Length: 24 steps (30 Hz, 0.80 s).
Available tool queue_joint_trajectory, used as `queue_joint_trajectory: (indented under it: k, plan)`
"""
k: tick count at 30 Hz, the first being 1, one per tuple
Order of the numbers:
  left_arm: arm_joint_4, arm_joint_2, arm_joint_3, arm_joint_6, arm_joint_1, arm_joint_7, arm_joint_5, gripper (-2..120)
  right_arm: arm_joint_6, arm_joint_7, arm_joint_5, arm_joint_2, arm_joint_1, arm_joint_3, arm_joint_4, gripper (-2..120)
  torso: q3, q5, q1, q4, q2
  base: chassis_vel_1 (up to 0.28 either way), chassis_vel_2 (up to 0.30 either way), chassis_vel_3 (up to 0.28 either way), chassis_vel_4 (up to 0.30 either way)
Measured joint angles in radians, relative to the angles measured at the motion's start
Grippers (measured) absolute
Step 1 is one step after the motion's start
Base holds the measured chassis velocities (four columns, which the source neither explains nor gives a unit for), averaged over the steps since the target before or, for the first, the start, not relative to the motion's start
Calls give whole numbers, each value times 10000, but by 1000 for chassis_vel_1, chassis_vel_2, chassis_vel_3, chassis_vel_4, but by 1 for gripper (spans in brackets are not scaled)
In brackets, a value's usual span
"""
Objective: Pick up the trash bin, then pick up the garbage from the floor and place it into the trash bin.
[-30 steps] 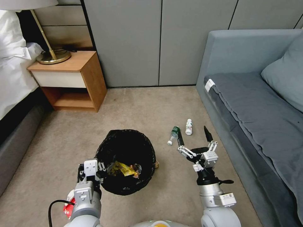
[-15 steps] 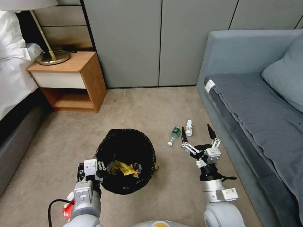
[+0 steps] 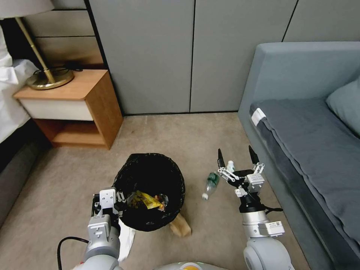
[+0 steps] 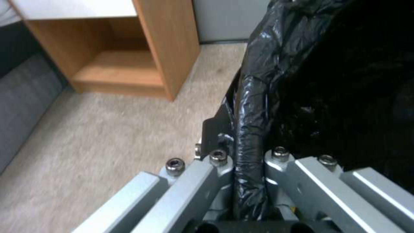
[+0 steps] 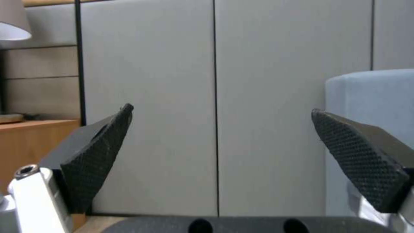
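Since 1 s ago the view has shifted forward, and the right gripper point(image 3: 237, 157) — jaws spread wide, empty — now hangs over the small white bottle point(image 3: 230, 165), beside the ribbed clear bottle point(image 3: 211, 182) right of the trash bin point(image 3: 150, 189). Best descend centred. The left gripper point(image 3: 112, 204) pinches the bin's crinkly rim.

The head camera looks down over the carpet point(image 3: 75, 176) from above. The left wrist camera sits close against the trash bin point(image 4: 328, 81). The right wrist camera faces the grey wall panels point(image 5: 258, 97), shared with the head view.
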Motion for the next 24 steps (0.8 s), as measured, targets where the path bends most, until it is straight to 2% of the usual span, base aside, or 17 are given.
queue_joint_trajectory:
  k: [2,5,11,15,22,24]
  plan:
    - [-2,-1,-9,0,-1,-4,3,0,47,-49,-10,0,37,64,-13,100,0,-11,0,-2,0,-234,190,205,-190]
    - [-4,-3,2,0,-1,0,3,0,75,-85,-15,-12,100,133,-20,100,0,-3,0,-2,0,-137,77,102,-98]
    - [-19,-11,3,0,19,0,13,0,-320,103,-8,-46,600,436,-235,100,-4,-8,-3,-3,0,13,-32,-31,26]
    - [-45,-21,7,-1,47,0,24,0,-1818,748,-96,-148,1248,651,-955,100,-3,-5,-2,-1,0,0,0,0,0]
    - [-63,-28,1,-2,60,0,27,0,-3100,832,98,-239,1483,699,-1332,100,-3,-6,-2,-3,0,0,0,0,0]
    - [-64,-30,-8,-3,64,0,27,0,-3992,832,292,-296,1629,706,-1590,100,-3,-6,-3,-2,0,0,0,0,0]
